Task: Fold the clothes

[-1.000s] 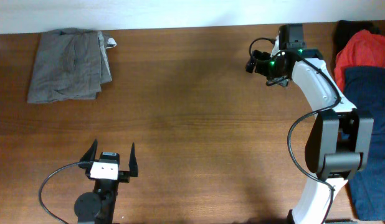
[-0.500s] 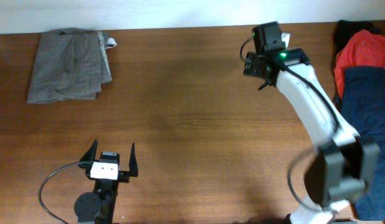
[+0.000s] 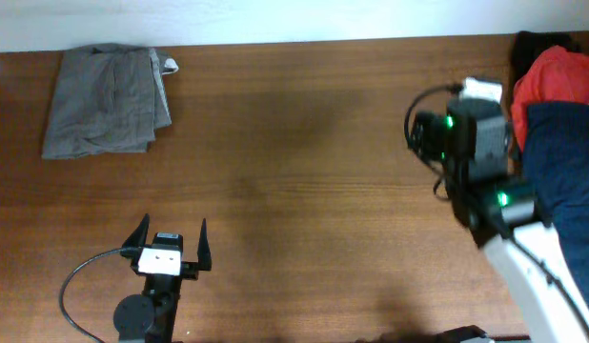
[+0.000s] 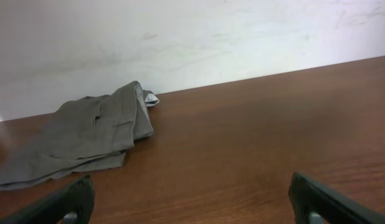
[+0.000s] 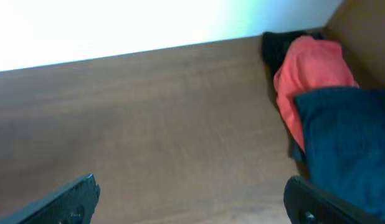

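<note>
Overhead view: the clothes [image 3: 106,100], a grey-olive woven garment, lie in a compact, roughly rectangular bundle at the far-left corner of the tabletop [image 3: 294,191]. A small white tag [image 3: 170,66] shows at the bundle's far edge, on the side facing the tabletop's centre. Nothing touches the bundle.

The left tool [image 3: 172,229] sits near the tabletop's near edge, on its left half, well apart from the clothes. Its jaws stand fully open and hold nothing. In the left wrist view both dark fingers [image 4: 68,202] appear at the bottom corners with bare tabletop between them, and the clothes lie ahead by the white wall [image 4: 180,37] that borders the tabletop's far edge.

The right arm [image 3: 485,181] rises over the tabletop's right side. From overhead its fingers are hard to make out against the arm's body. The right wrist view settles the state: the right tool [image 5: 192,208] is spread wide and empty, with only bare tabletop between its tips.

At the tabletop's far-right corner lies a red garment [image 3: 552,71]. A dark blue garment [image 3: 566,171] lies along the right edge, partly overlapping it. A small black item [image 3: 533,43] lies just beyond the red garment, toward the far edge.
</note>
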